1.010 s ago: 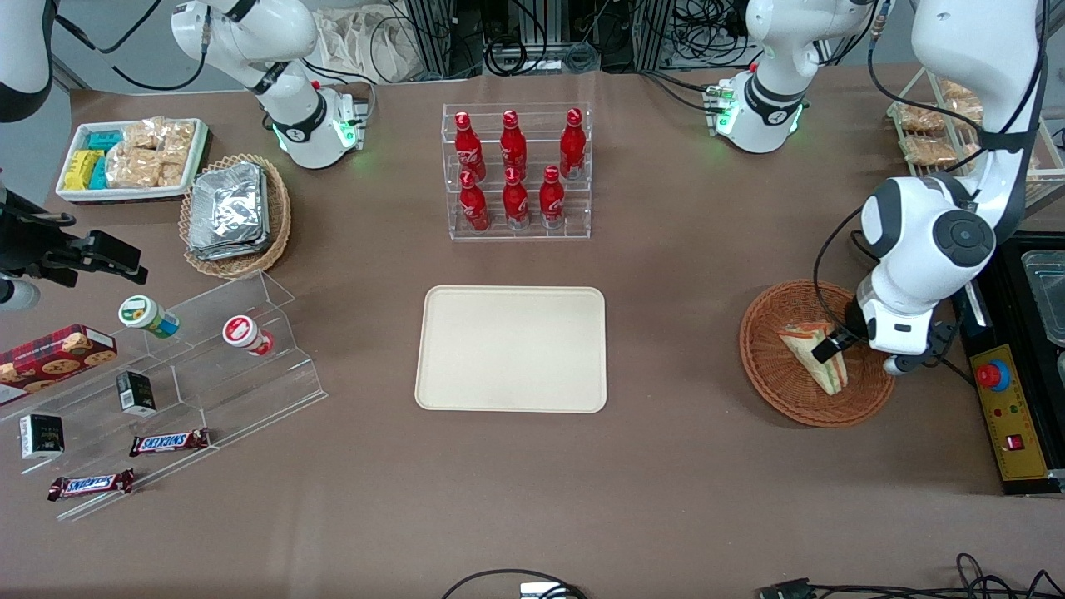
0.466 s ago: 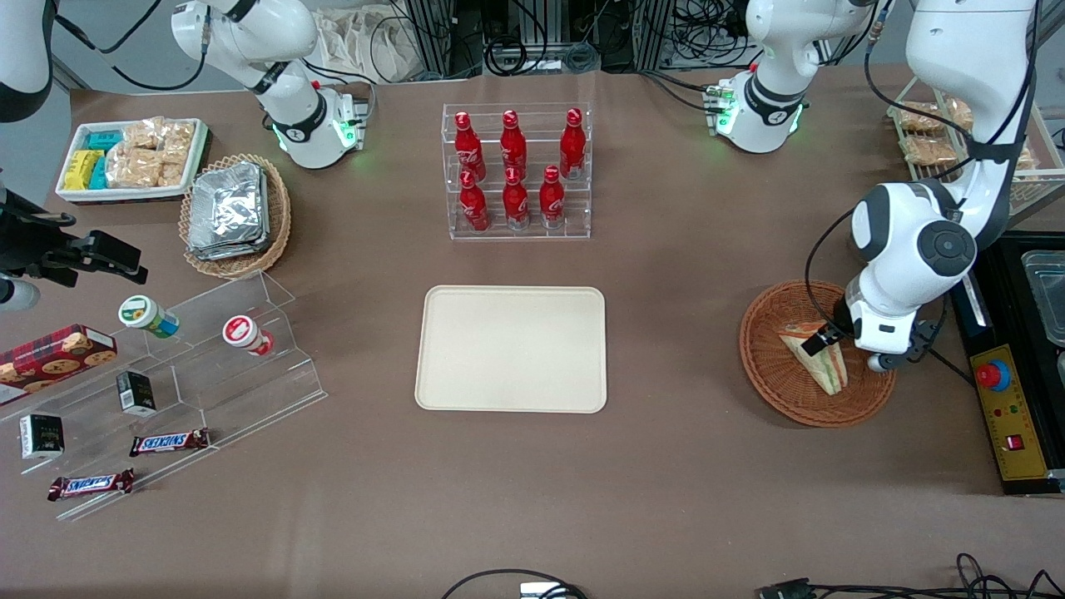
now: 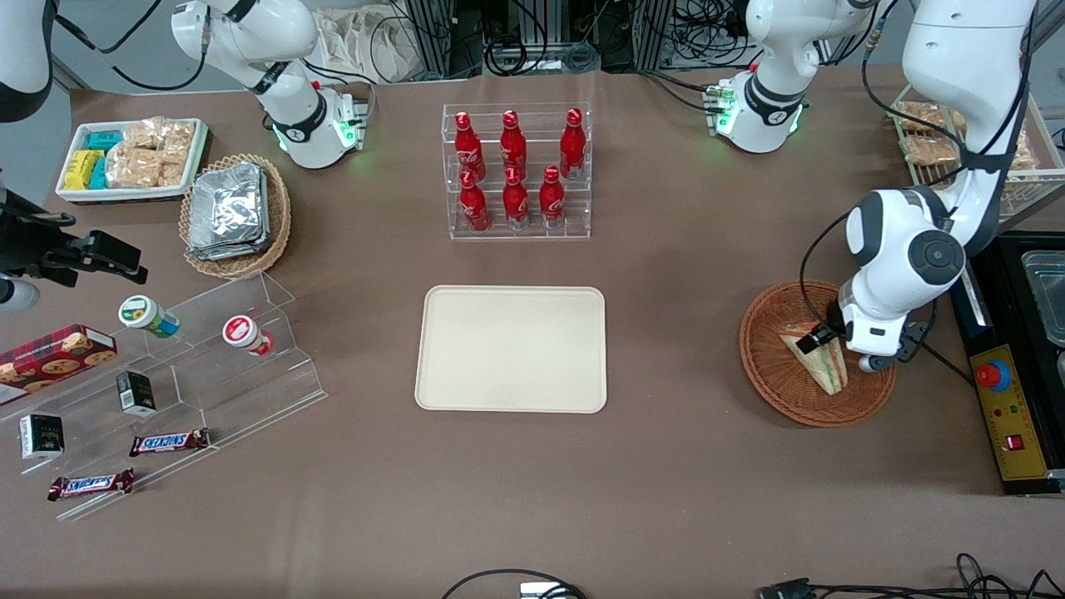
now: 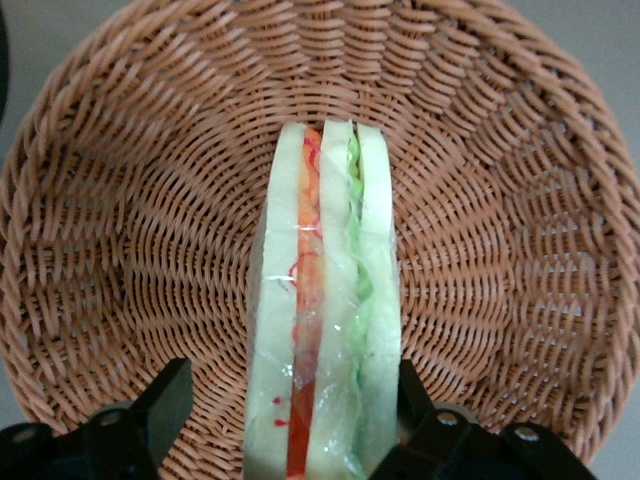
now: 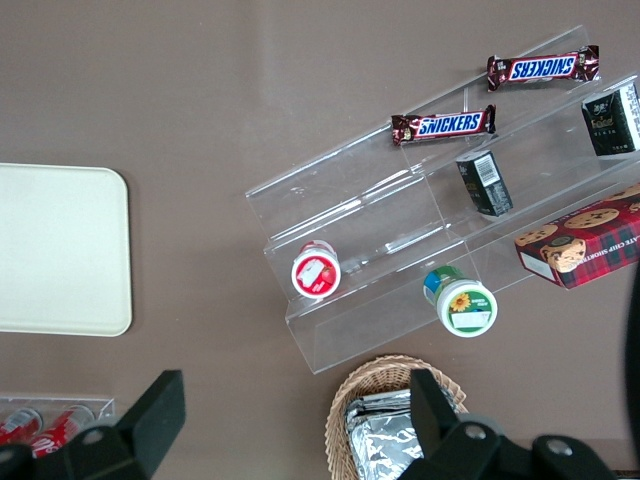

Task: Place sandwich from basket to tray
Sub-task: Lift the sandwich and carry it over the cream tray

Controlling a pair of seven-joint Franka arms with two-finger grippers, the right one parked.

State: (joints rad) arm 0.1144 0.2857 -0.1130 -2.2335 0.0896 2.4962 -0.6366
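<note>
Cream-beige rectangular plastic tray point(image 3: 511, 349) with rounded corners lies flat at mid-worktop, nearer the front camera than the clear acrylic rack of red bottles point(image 3: 516, 170). Brown worktop point(image 3: 666, 466) surface shows between the tray and the basket. Reddish-brown round woven wicker basket point(image 3: 770, 366) sits well apart from the tray, toward the working arm's end of the worktop. Small triangular clear-wrapped sandwich point(image 3: 824, 370) lies inside the basket, on its woven floor. In the wrist view the sandwich point(image 4: 325, 320) stands on edge: pale bread slices, a red-orange layer on one side, a green layer on the other, with the basket point(image 4: 130, 250) weave all round it. Hand point(image 3: 819, 337) of the left arm is low over the basket, at the sandwich's end farther from the front camera. Wrist view: hand point(image 4: 285, 415) spread, one black finger point(image 4: 160, 405) on each side of the wedge. Finger nearest the green layer looks close to the wrap; whether it touches, I cannot tell.
</note>
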